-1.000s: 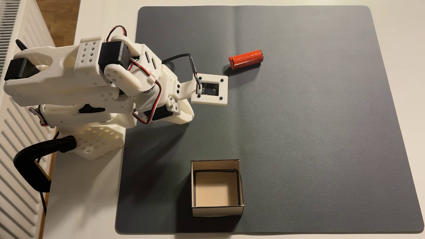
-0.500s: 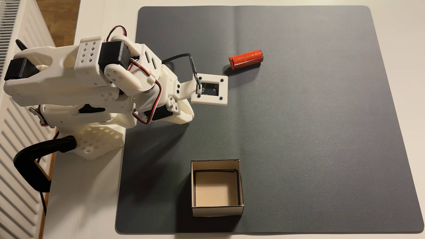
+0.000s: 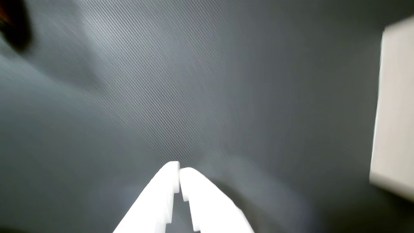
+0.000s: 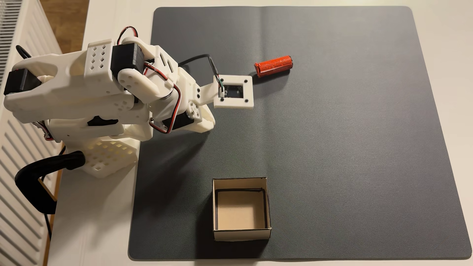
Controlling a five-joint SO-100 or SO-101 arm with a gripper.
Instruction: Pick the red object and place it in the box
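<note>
The red object [image 4: 273,66], an orange-red cylinder with dark print, lies on its side on the grey mat [image 4: 332,153] at the upper middle of the fixed view. In the wrist view it is a dark blurred patch with a trace of red [image 3: 6,19] in the top left corner. The box [image 4: 241,209], open-topped and empty, stands at the mat's near edge; its pale wall [image 3: 394,106] shows at the right of the wrist view. My gripper [image 3: 179,170] is shut with nothing held, low over bare mat, left of and below the cylinder in the fixed view.
The white arm [image 4: 89,84] with its wrist camera mount [image 4: 233,92] reaches in from the left over the mat's left side. A black clamp [image 4: 38,176] holds the base at the table edge. A white radiator [image 4: 15,204] runs along the left.
The arm has swung slightly toward the top of the fixed view, and the camera mount now sits nearer the red object. The cylinder and box have not moved.
</note>
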